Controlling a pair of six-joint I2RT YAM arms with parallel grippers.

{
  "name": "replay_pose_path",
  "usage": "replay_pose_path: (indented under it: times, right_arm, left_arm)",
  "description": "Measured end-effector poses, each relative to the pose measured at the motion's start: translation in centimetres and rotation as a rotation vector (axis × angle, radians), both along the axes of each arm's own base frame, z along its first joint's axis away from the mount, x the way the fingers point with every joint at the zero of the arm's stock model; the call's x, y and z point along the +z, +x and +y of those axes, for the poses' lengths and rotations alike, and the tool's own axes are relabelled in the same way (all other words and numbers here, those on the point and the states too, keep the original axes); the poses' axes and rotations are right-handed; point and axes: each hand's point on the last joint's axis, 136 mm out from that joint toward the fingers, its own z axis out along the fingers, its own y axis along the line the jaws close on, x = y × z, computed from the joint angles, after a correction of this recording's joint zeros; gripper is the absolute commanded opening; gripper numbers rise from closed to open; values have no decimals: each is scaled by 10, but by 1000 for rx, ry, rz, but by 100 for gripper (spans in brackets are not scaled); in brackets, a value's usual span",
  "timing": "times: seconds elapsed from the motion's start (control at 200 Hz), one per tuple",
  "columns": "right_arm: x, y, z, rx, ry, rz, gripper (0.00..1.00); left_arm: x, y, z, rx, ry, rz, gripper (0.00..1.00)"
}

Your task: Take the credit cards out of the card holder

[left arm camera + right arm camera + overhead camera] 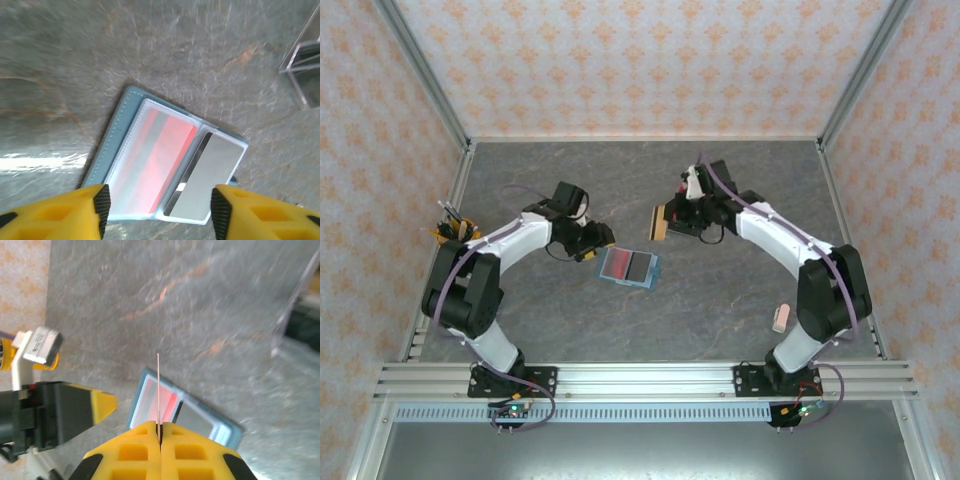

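Above card holder (165, 165), left tool (160, 207) hovers, apparently clear.

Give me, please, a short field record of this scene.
holder: lying open on the table
in holder: red card, grey card
left gripper: open, empty, over the holder
right gripper: shut on a tan card, held apart from the holder
pink block: beside the right arm

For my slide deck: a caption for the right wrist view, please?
Right gripper pinches a thin card edge-on; beyond lies the open card holder, a red card inside.
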Motion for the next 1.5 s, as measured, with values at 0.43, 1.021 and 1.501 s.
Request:
replay_pose_path:
  times: [0.43, 1.021, 1.501]
  right_arm:
    - [70, 49, -42, 191, -391, -479, 0]
    - [-6, 82, -80, 650, -625, -358, 0]
    - [-37, 86, -75, 774, -622, -331, 0]
  left_arm:
    - [49, -10, 69, 58, 235, -125, 99]
    - [69, -17, 96, 49, 362, -175, 100]
    - [60, -17, 94, 39, 355, -146, 100]
